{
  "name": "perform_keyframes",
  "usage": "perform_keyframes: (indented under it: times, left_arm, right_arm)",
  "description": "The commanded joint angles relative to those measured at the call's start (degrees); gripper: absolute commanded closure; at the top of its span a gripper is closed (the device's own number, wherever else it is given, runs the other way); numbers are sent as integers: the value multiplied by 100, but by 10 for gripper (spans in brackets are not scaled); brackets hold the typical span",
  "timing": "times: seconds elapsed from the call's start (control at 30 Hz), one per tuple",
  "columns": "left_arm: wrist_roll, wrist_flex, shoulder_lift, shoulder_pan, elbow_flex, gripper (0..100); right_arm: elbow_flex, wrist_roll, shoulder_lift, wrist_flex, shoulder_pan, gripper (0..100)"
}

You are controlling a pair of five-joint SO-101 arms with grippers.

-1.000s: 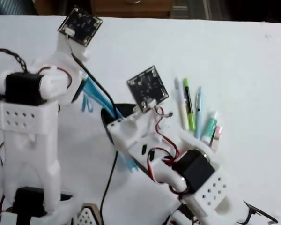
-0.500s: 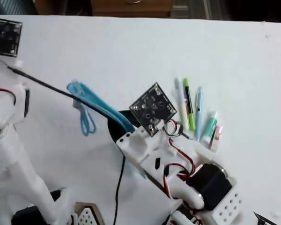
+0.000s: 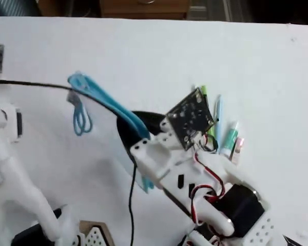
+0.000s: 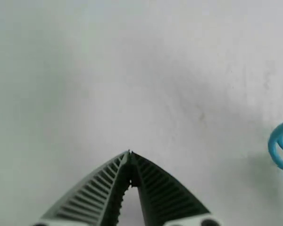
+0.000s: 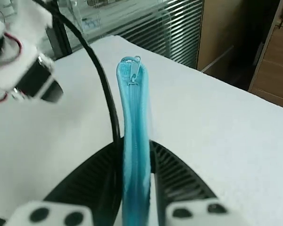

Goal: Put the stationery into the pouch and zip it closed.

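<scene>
My right gripper is shut on a flat blue pouch, held edge-up above the table. In the right wrist view the black fingers clamp the pouch, and its zipper pull sits at the far end. A blue loop strap hangs from that end. Several pens and markers lie on the table beside the right arm's wrist camera. My left gripper is shut on nothing over bare table, and the strap shows off to its side.
The left arm stands at the left edge of the table. Its black cable runs across to the pouch's far end. A wooden cabinet stands beyond the far edge.
The left arm has swung away to the left, off the pouch. My right gripper has turned with the pouch, whose far end moved left while the wrist camera moved over the pens.
</scene>
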Motion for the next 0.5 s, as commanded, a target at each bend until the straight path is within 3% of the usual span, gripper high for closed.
perform_keyframes:
  times: [0.0,0.13,0.37,0.47]
  left_arm:
    - [0,-246,-127,-48,659,977]
    - [-9,-264,-127,-347,598,977]
    - [-158,-589,-101,-1156,308,977]
    - [-167,-624,-110,-1332,308,977]
  right_arm:
    - [-114,-149,286,-611,4,981]
    - [-369,-545,901,-980,286,981]
    - [-2356,-2787,1930,-110,-1182,981]
    - [-2699,-3402,2299,84,-1095,981]
